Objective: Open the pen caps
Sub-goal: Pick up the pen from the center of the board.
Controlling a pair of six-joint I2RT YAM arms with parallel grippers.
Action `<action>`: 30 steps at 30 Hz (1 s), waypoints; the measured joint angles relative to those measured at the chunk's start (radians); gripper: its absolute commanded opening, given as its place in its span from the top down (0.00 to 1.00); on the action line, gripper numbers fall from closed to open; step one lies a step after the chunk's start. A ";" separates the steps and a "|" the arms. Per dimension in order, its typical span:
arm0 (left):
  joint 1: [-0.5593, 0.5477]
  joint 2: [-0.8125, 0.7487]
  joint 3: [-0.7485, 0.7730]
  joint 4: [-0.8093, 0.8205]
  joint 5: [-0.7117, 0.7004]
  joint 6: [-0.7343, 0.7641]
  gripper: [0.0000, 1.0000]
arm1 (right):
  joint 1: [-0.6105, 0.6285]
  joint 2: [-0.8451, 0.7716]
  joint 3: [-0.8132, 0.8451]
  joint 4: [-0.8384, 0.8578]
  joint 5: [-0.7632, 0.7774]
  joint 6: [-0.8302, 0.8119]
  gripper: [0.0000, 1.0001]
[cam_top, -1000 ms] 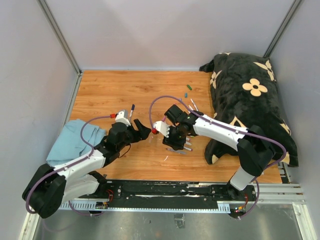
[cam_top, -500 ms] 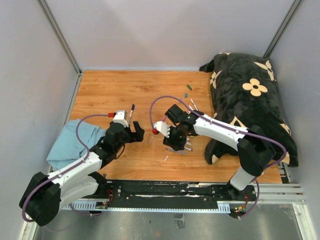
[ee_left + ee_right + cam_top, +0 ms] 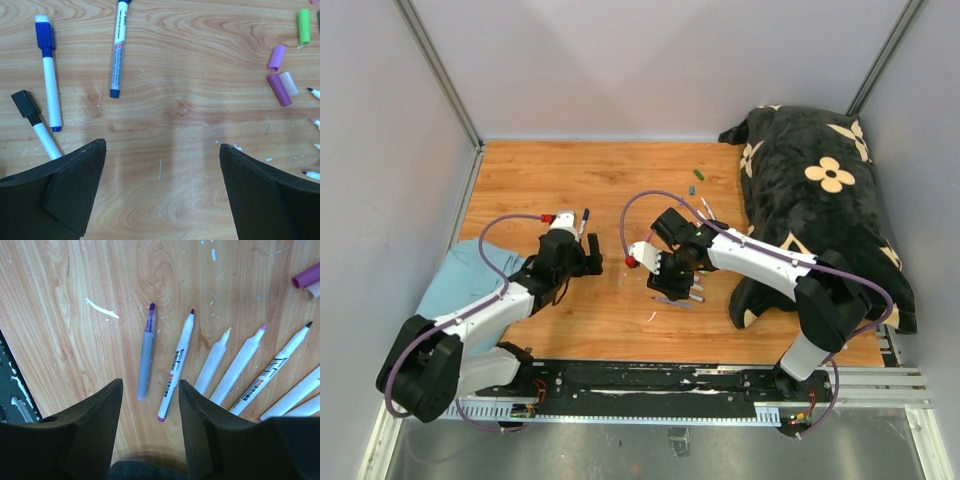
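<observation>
My left gripper [image 3: 588,258] is open and empty, low over bare wood [image 3: 162,190]. Ahead of it lie three pens: one with a blue cap [image 3: 46,34], one with a black cap [image 3: 25,103], and one with a dark navy end [image 3: 119,47]. Loose caps lie at the right: a green cap [image 3: 303,26] and two purple caps [image 3: 276,57]. My right gripper [image 3: 672,285] is open and empty [image 3: 150,410] just above a row of uncapped pens, over a grey barrel [image 3: 146,352] and a white barrel [image 3: 176,367]. A purple cap [image 3: 307,276] lies beyond them.
A black cushion with cream flowers [image 3: 820,200] fills the right side. A light blue cloth [image 3: 455,285] lies at the left edge under my left arm. One small green cap and one small blue cap lie at the back. Grey walls enclose the table.
My left gripper has drawn back to the left, away from the right gripper and toward the capped pens. The right arm has hardly moved.
</observation>
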 measured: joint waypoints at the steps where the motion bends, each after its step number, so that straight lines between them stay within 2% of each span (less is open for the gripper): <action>1: 0.003 0.017 0.014 -0.008 0.000 0.002 0.03 | 0.000 0.000 0.000 0.000 0.000 0.000 0.50; 5: 0.013 0.090 0.078 -0.042 -0.005 0.014 0.10 | 0.000 0.000 0.000 0.000 0.000 -0.002 0.50; 8: 0.024 0.150 0.135 -0.076 -0.017 0.028 0.23 | 0.000 0.000 0.000 0.000 0.000 -0.002 0.50; 15: 0.116 0.319 0.302 -0.113 -0.008 0.072 0.45 | -0.004 0.000 0.000 -0.002 -0.002 -0.004 0.50; 22: 0.164 0.510 0.426 -0.145 0.042 0.115 0.59 | -0.005 0.000 0.000 -0.003 -0.010 -0.004 0.50; 30: 0.198 0.606 0.479 -0.170 0.086 0.140 0.72 | -0.006 0.000 0.000 -0.003 -0.018 -0.004 0.50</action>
